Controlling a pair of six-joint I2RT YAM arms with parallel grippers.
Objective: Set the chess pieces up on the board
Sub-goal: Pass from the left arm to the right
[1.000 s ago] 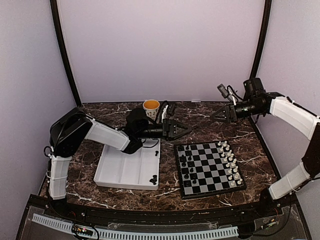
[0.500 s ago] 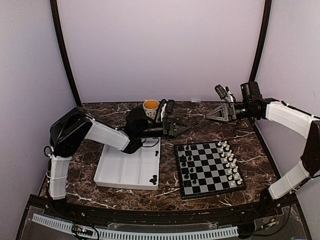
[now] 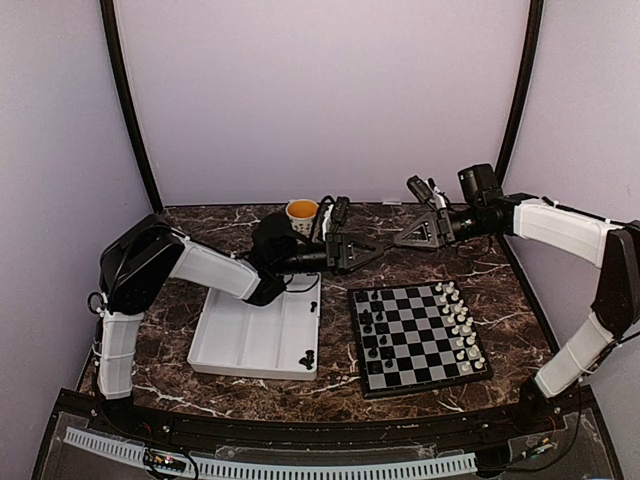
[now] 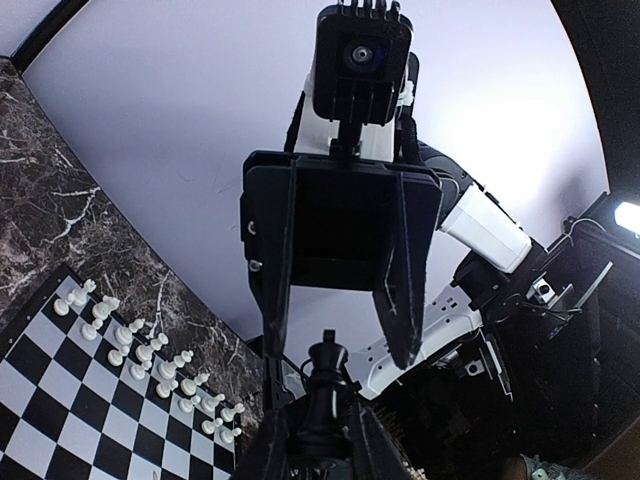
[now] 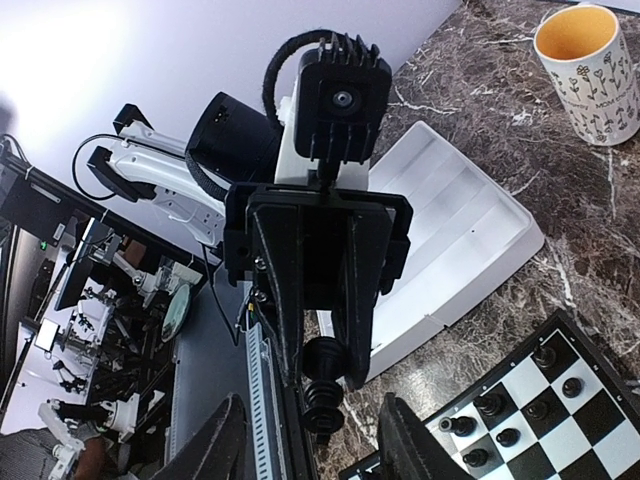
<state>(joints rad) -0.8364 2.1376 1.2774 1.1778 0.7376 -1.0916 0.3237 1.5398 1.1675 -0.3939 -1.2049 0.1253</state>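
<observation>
A: What lies nearest on the tabletop (image 3: 500, 300)?

B: The board (image 3: 418, 340) lies flat by the near edge, right of centre. White pieces (image 3: 460, 325) stand in two files along its right edge. Black pieces (image 3: 372, 335) stand along its left edge, with gaps among them.

A: And to its left?

B: A white tray (image 3: 240, 340) sits just beside the board. A few black chessmen (image 3: 308, 357) stand in the tray's near right corner.

A: Where are the two hands?

B: Further back, both hang in the air above the tabletop beyond the board's far edge, with their tips facing each other. The left hand (image 3: 372, 250) extends from the left. It is clamped on a single black piece (image 4: 325, 390), gripping it low down so that its head points at the other hand.

A: And the right one?

B: The right hand (image 3: 400, 240) comes from the right with its fingers (image 5: 215, 440) spread wide, and it grips nothing. The piece's head sits just at their tips. Whether they touch it cannot be told.

A: Is there anything behind them?

B: A mug (image 3: 302, 213), white outside and yellow inside, stands upright near the far edge of the tabletop, behind the left hand.
</observation>
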